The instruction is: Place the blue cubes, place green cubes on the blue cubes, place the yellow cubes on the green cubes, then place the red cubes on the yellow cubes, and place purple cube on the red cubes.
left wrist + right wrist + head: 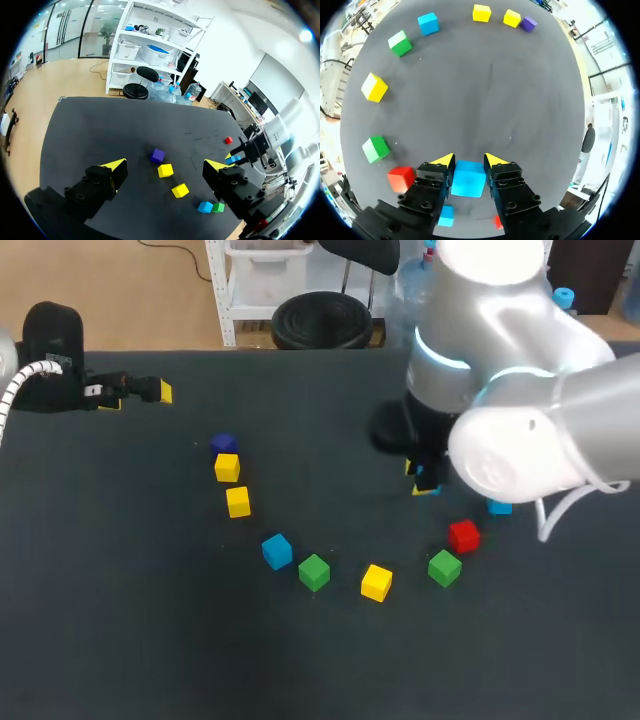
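Observation:
My right gripper (468, 161) is shut on a blue cube (468, 178), right of the table's middle; in the head view the gripper (425, 480) is mostly hidden under the arm. Beside it lie a second blue cube (499, 506), a red cube (463, 536) and a green cube (444, 567). A curved row runs leftward: yellow cube (376, 582), green cube (314, 572), blue cube (277, 551), two yellow cubes (238, 502) (227, 468), and a purple cube (222, 443). My left gripper (140, 392) hangs open and empty at the far left.
Bare dark table (120, 620) takes up the front and left. The right arm's big elbow (520, 440) covers the table's back right. In the left wrist view the purple cube (157, 155) and two yellow cubes (165, 170) lie ahead of the open fingers.

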{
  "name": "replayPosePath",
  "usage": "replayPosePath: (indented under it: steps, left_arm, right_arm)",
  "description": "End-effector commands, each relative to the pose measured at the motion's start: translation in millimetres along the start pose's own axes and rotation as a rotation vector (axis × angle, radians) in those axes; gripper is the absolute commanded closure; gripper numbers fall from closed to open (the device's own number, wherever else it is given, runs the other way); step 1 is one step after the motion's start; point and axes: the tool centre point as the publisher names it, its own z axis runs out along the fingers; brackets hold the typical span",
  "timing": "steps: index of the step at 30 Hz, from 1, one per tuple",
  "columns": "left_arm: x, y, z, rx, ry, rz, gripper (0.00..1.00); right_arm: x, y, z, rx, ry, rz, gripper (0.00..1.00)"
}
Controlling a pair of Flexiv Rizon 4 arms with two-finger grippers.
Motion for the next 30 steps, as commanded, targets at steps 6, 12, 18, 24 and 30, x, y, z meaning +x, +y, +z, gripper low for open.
replayPosePath:
  steps: [6, 12, 18, 24, 30]
  left_arm:
    - [1.2, 2.6, 0, 0.012, -0.006, 0.003, 0.00]
    - [1.2, 2.6, 0, 0.012, -0.006, 0.003, 0.00]
    - [1.2, 2.6, 0, 0.012, -0.006, 0.003, 0.00]
    - [1.2, 2.6, 0, 0.012, -0.006, 0.003, 0.00]
    - [1.2, 2.6, 0, 0.012, -0.006, 0.003, 0.00]
  right_arm:
    - [-28, -16, -1, -0.115, -0.029, 0.088, 1.00]
    - [-39, -21, 4, -0.108, -0.011, 0.051, 1.00]
    - [-46, -31, 10, -0.091, 0.040, 0.021, 1.00]
    - [-45, -37, 22, -0.100, 0.056, 0.050, 1.00]
    - [-42, -36, 27, -0.137, 0.050, 0.093, 1.00]
